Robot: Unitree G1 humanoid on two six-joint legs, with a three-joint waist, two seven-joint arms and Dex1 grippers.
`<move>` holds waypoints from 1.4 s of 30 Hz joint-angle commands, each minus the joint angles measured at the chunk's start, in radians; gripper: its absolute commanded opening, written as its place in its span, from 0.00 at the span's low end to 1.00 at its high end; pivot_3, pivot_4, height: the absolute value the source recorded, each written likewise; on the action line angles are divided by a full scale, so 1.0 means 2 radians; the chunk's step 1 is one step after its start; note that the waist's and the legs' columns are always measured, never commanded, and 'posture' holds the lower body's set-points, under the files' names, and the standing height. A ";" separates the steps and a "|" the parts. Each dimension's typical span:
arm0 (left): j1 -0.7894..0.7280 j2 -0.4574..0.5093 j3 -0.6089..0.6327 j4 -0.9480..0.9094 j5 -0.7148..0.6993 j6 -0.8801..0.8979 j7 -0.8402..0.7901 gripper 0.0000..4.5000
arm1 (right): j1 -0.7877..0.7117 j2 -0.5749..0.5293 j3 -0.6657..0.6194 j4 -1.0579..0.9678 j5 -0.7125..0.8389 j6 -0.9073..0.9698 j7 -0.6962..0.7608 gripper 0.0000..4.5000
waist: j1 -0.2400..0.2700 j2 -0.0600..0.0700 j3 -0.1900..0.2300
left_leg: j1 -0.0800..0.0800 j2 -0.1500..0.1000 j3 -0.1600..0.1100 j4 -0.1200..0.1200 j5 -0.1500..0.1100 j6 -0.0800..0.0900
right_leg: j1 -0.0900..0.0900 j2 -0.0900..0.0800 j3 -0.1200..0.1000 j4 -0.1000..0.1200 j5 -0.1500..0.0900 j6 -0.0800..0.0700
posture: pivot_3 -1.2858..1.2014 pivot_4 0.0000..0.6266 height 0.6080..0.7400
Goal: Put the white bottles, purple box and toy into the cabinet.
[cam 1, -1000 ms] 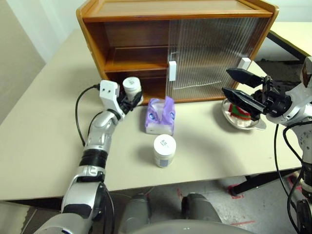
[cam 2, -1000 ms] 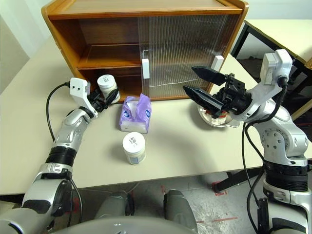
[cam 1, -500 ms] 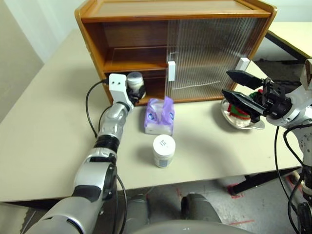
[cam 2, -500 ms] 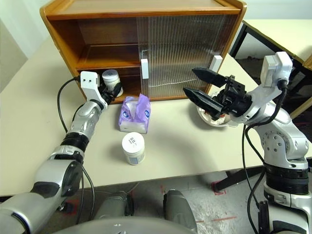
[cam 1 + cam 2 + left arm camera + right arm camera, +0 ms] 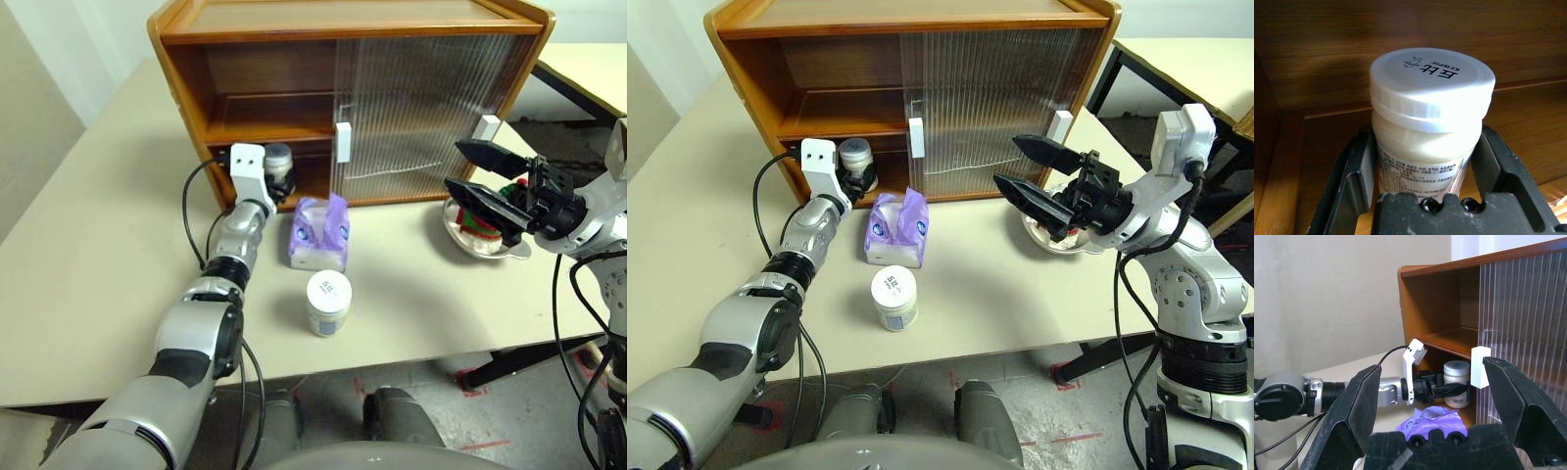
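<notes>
White bottle (image 5: 1430, 132) between left fingers (image 5: 1352, 186), apparently inside cabinet (image 5: 196, 88).

Silver arm segments joined by black bands, white wrist camera blocks, looped black cables, and black two-fingered tools are seen.

Beige table (image 5: 88, 245) — shallow metal dish (image 5: 524, 250) near its right edge

place: lab | cue: taped floor (image 5: 470, 384), plain tables (image 5: 88, 245)
</notes>
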 commanded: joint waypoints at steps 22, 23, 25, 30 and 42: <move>0.183 0.004 -0.003 -0.282 -0.013 0.066 -0.034 1.00 | -0.007 -0.006 -0.003 0.003 0.007 0.005 0.007 1.00 | -0.009 0.000 0.000 | 0.001 0.001 0.000 0.000 0.000 0.000 | 0.000 0.000 0.001 0.000 0.002 0.000 | 0.50 0.00 1.00; 0.195 0.006 -0.002 -0.304 -0.014 0.078 -0.033 1.00 | -0.008 -0.006 -0.003 0.004 0.007 0.005 0.007 1.00 | -0.009 0.000 0.000 | 0.000 0.001 0.000 0.000 0.000 0.000 | 0.000 0.000 0.001 0.000 0.002 0.000 | 0.50 0.00 1.00; 0.209 0.009 0.000 -0.333 -0.012 0.096 -0.028 1.00 | -0.009 -0.005 -0.001 0.006 0.005 0.004 0.009 1.00 | -0.009 0.000 0.000 | 0.001 0.001 0.000 0.000 0.000 0.000 | 0.000 0.000 0.001 0.001 0.002 0.000 | 0.51 0.00 1.00; 0.213 0.005 0.008 -0.346 -0.011 0.109 -0.010 1.00 | -0.014 -0.002 0.004 0.012 0.002 0.002 0.012 1.00 | -0.008 0.000 -0.001 | 0.001 0.001 0.000 0.000 0.000 0.000 | 0.000 -0.001 0.001 0.000 0.002 0.000 | 0.51 0.00 1.00; 0.174 -0.003 0.015 -0.282 0.004 0.087 0.043 0.01 | -0.016 -0.006 -0.001 0.010 0.002 0.004 0.015 1.00 | -0.010 0.000 -0.001 | 0.001 0.000 0.000 0.000 0.000 0.000 | 0.000 0.000 0.001 0.000 0.003 0.000 | 0.50 0.00 1.00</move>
